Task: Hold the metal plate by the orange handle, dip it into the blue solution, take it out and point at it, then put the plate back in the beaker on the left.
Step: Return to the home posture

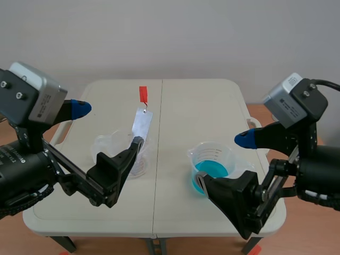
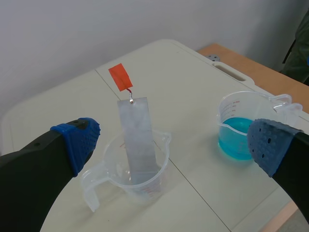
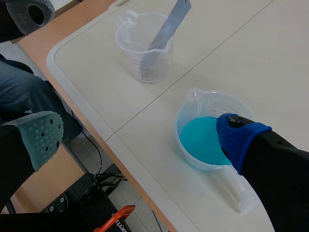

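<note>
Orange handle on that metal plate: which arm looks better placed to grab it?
Probably the left. The open left gripper faces the clear beaker holding the metal plate, with the orange handle just ahead. The right gripper, also open, hangs by the blue solution.

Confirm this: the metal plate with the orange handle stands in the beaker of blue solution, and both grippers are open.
Wrong: the metal plate stands in the clear beaker, not the beaker of blue solution; the left wrist view shows it. The left gripper and right gripper are open.
</note>
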